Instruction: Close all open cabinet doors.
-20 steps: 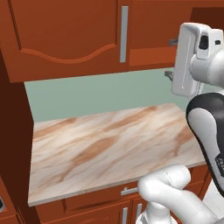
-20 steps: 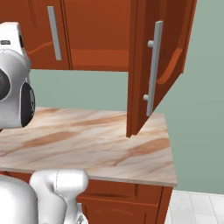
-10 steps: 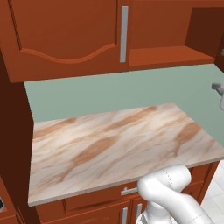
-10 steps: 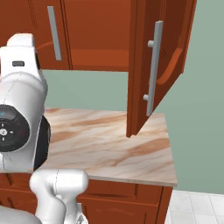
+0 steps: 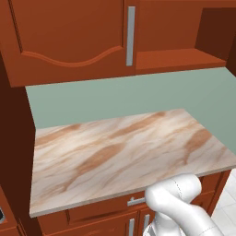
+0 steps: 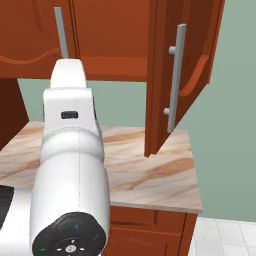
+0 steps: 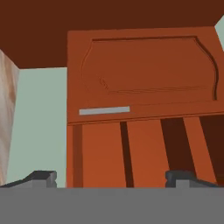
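One cabinet door [image 6: 196, 57] stands swung out over the counter's right end, its grey bar handle [image 6: 174, 79] facing the camera. The neighbouring cabinet door [image 5: 69, 34] to its left sits flush, with its handle [image 5: 131, 36] at its right edge. Beside it the cabinet's opening shows a bare shelf [image 5: 177, 57]. My white arm [image 6: 72, 165] rises in the foreground of the right base view. In the rolled hand view my gripper [image 7: 111, 179] is open, nothing between its fingertips [image 7: 41, 177]. It looks at the flush door [image 7: 148, 65] and the cabinet's open inside [image 7: 144, 153].
A marble counter [image 5: 124, 152] runs below the cabinets against a pale green wall [image 5: 120, 97]. Drawer fronts with short handles [image 5: 136, 201] sit under it. A tall dark red side panel [image 5: 14, 152] bounds the left. White floor tiles [image 6: 225, 237] lie right of the counter.
My arm has swung out of the left base view, and in the right base view it has moved rightwards and grown larger. The swung-out door has not moved.
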Robot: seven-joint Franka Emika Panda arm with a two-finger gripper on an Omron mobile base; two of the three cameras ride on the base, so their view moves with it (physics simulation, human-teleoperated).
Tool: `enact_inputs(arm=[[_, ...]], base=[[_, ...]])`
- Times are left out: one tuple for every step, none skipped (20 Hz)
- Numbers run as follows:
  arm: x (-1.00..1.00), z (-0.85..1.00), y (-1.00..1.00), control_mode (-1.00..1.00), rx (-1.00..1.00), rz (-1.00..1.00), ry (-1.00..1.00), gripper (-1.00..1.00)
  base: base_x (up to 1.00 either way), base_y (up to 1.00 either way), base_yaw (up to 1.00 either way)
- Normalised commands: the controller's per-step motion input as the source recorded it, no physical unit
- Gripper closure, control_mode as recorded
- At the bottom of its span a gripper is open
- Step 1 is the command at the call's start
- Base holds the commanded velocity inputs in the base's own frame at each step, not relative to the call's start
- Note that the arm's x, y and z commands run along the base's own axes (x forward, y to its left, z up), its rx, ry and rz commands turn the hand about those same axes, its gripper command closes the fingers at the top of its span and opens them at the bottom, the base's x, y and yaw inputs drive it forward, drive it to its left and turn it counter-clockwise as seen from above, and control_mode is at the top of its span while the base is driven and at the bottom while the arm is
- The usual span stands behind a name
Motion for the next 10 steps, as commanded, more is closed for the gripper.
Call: enact_inputs(arm=[[-0.46, 0.0, -0.97, -1.0, 0.02, -0.01, -0.05, -1.0], [-0.43, 0.0, -0.98, -1.0, 0.02, -0.01, -0.04, -1.0], [-0.41, 0.0, -0.98, -1.0, 0.02, -0.01, -0.04, -1.0], [-0.35, -0.04, -0.99, -1.0, 0.01, -0.01, -0.03, -1.0], [-0.29, -0.08, -0.98, -1.0, 0.01, -0.02, -0.02, -1.0], [-0.22, -0.11, -0.97, -1.0, 0.01, -0.01, -0.01, -1.0], [-0.19, -0.11, -0.97, -1.0, 0.01, -0.01, 0.0, -1.0], [-0.17, -0.14, -0.96, -1.0, 0.01, 0.0, 0.0, -1.0], [-0.14, -0.19, -0.94, -1.0, 0.01, 0.0, -0.01, -1.0], [-0.11, -0.21, -0.92, -1.0, 0.01, 0.0, -0.01, -1.0]], base=[[0.0, 0.0, 0.0], [0.0, 0.0, 0.0], [0.0, 0.0, 0.0], [0.0, 0.0, 0.0], [0.0, 0.0, 0.0], [0.0, 0.0, 0.0], [0.0, 0.0, 0.0], [0.0, 0.0, 0.0], [0.0, 0.0, 0.0], [0.0, 0.0, 0.0]])
